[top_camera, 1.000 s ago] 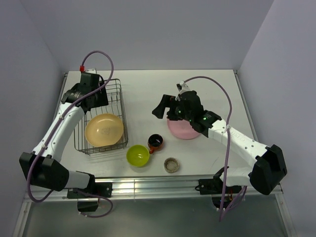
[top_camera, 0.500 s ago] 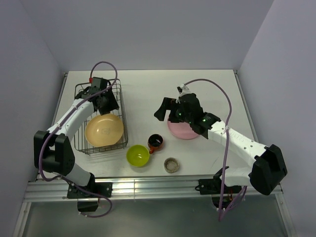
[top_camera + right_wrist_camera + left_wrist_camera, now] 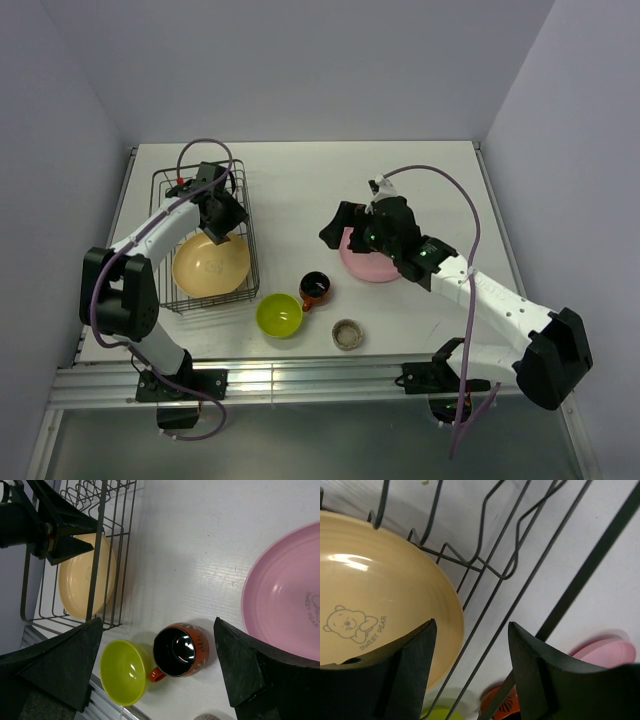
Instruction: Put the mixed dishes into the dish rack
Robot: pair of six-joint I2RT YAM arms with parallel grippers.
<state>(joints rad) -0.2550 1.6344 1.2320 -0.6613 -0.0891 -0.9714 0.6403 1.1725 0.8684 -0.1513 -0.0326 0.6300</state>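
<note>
My left gripper (image 3: 222, 222) hung inside the dish rack (image 3: 254, 262), which stood at the left of the table (image 3: 300, 180). It hung over the far edge of the yellow-orange plate (image 3: 210, 265). That plate lay in the near half of the rack, its bear drawing facing up. My left jaws stood partly apart and held nothing. Through the gap in the wrist view I saw the plate's rim and the rack's wires.

My right gripper (image 3: 338, 222) hovered over the left edge of the pink plate (image 3: 368, 266), which rested on the table right of centre. Those jaws were spread wide and empty, clear of the plate.

The red-orange mug (image 3: 316, 286) stood upright on the table, near and left of the pink plate. The lime-green bowl (image 3: 279, 314) sat just beside it, nearer and further left, close to the rack's near right corner. The grey-beige cup (image 3: 347, 333) stood right of the bowl, close to the table's near edge.
</note>
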